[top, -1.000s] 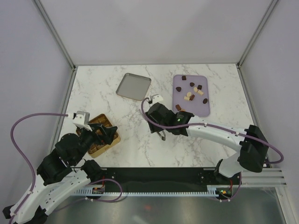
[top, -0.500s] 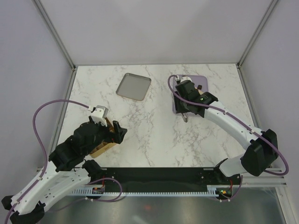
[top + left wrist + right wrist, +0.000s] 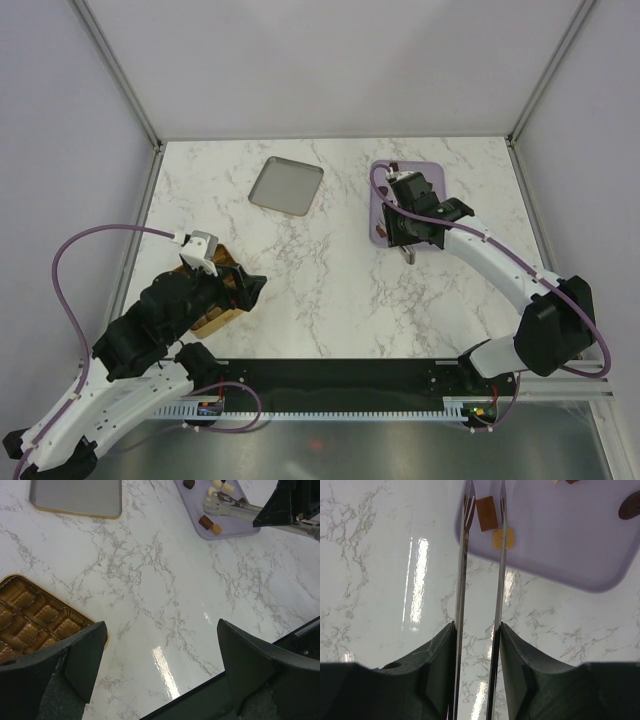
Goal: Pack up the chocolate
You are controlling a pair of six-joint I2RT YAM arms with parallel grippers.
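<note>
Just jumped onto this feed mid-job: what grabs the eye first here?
Thin metal tongs sit clamped in the right gripper, their tips straddling a brown chocolate piece at a corner of the lilac tray. Across the table, the left gripper hangs with its jaws wide open beside the gold box.

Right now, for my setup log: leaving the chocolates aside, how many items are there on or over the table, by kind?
Grey metal tray: 1
Lilac tray: 1
Gold box: 1
Tongs, held in the right end effector: 1
Total: 4
</note>
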